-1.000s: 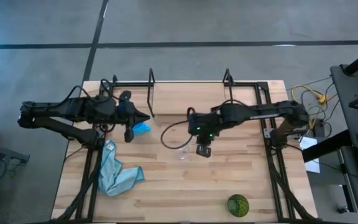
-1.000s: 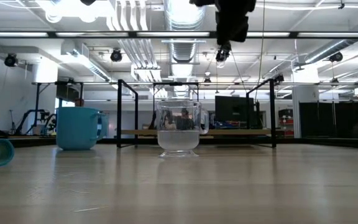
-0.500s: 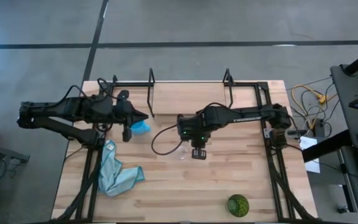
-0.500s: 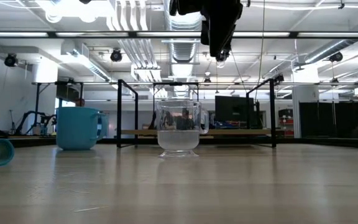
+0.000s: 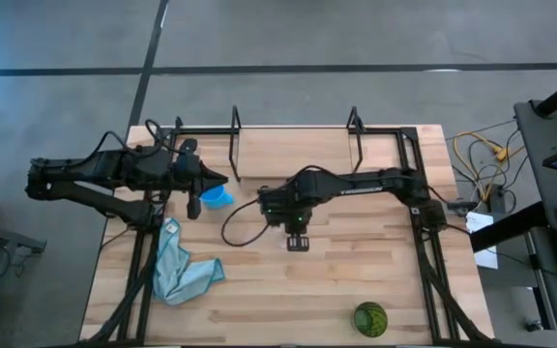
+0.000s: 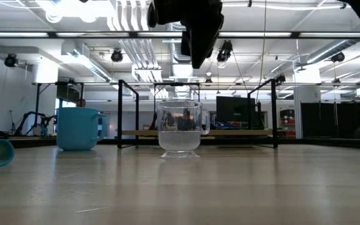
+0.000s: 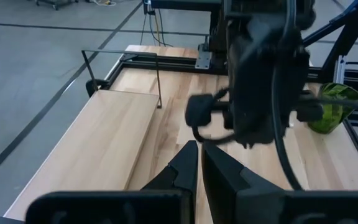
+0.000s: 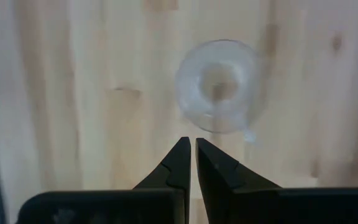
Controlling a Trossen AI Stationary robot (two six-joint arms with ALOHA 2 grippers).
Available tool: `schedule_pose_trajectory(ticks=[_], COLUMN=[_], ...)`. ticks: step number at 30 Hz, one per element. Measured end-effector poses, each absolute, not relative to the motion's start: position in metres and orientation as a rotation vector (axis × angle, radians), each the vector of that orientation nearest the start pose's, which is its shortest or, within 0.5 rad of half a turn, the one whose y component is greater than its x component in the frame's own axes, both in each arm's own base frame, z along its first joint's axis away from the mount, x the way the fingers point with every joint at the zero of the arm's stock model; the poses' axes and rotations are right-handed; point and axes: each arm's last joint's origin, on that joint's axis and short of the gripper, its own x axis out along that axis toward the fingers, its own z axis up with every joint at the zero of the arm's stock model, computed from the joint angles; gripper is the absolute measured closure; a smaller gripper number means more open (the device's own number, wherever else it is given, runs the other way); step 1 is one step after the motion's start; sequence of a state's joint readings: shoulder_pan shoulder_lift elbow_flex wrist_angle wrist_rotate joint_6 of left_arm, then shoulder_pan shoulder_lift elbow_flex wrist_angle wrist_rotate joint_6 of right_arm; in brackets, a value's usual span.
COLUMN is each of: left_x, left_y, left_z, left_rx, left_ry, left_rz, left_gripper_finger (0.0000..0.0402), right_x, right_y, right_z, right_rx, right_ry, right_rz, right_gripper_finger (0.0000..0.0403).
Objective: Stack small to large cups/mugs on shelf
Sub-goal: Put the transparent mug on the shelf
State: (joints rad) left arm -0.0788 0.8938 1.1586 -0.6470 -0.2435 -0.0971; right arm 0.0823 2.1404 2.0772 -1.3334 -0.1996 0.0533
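The small clear cup point(image 6: 180, 128) stands upright on the table in front of the shelf point(image 5: 293, 155); it also shows from above in the right wrist view point(image 8: 217, 86). My right gripper point(image 6: 196, 62) hangs shut high above the clear cup, pointing steeply down, and touches nothing. The blue mug point(image 5: 219, 196) stands upright on the table just below my left gripper point(image 5: 224, 179), which is shut and held up in the air. The dark green cup point(image 5: 370, 318) stands near the table's front edge.
A light blue cloth point(image 5: 180, 271) lies crumpled at the front left. The shelf's black wire end frames point(image 5: 236, 130) rise at the table's far side, with its wood plank point(image 7: 104, 137) between them. Bare tabletop lies between the clear cup and the green cup.
My right gripper has swung toward the table's left and come down somewhat, rolling at the wrist, and now hangs over the clear cup. The cups, the mug and the cloth have stayed where they were.
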Motion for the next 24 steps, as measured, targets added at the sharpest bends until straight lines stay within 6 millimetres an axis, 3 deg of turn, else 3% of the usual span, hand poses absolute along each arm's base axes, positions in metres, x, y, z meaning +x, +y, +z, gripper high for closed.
schedule_pose_trajectory(ticks=[6,24], left_x=[0.165,0.166], left_y=[-0.006,-0.006], left_z=[0.395,0.395], left_rx=[-0.034,-0.034], left_ry=[0.372,0.373], left_rz=[0.181,0.18], left_gripper_finger=[0.0394,0.0394], right_x=[0.435,0.445], right_y=[0.047,0.05], right_z=[0.251,0.247], right_rx=[0.222,0.076], right_ry=[1.466,1.348], right_rz=[0.313,0.387], right_gripper_finger=[0.0382,0.0383])
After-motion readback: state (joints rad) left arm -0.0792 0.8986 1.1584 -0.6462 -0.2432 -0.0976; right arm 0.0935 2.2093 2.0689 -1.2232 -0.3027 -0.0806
